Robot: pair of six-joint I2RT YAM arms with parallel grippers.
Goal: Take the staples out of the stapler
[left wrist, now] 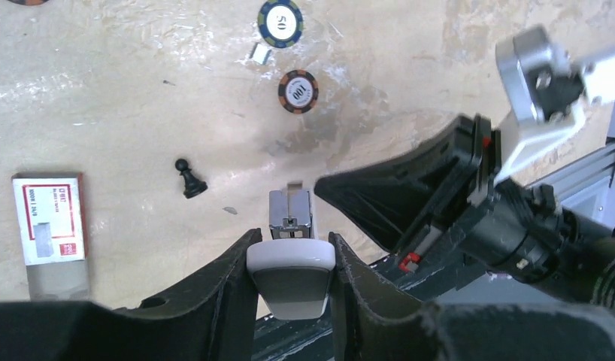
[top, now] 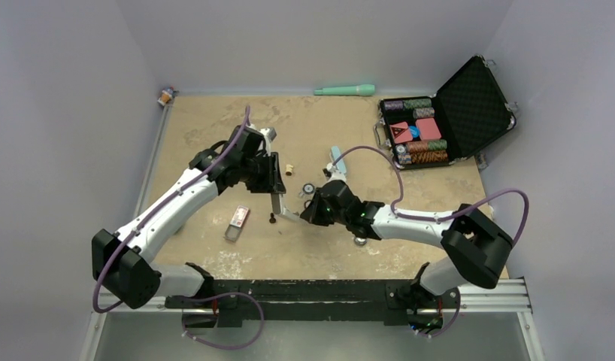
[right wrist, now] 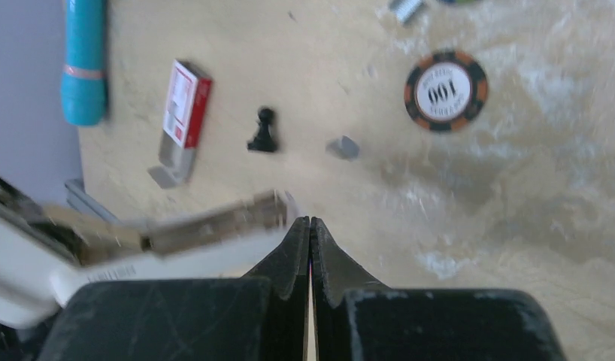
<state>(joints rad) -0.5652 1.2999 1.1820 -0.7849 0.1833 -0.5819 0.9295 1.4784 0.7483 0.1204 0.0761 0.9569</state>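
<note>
stapler [left wrist: 291,278]: clamped in the left gripper, about mid-bench and a touch left of centre. It looks to be off the surface.
left gripper [left wrist: 292,248]: closed on the stapler. One finger presses each side of its rounded white-grey end, and the metal staple channel pokes out past the fingertips.
right gripper [right wrist: 310,226]: jaws squeezed flat together. Can't tell if anything thin is pinched in there.
stapler vs right gripper: the right wrist view is blurry. The tip of the stapler's metal part sits right against the left side of those closed fingertips, with the white body running off to the left. From the top camera the two grippers meet nose to nose with the stapler between them.
bench [top: 214,128]: tan and scuffed.
staple box [left wrist: 50,226]: red and white, lying flat, well left of the stapler.
pawn [left wrist: 190,179]: small and black, lying on its side between the box and the stapler.
poker chips: a "100" one [left wrist: 298,91] lies beyond the stapler tip, and a "50" one [left wrist: 280,21] lies further out.
teal tube [right wrist: 84,60]: at the bench edge beyond the box.
case [top: 470,98]: open at the far right, full of chips.
</note>
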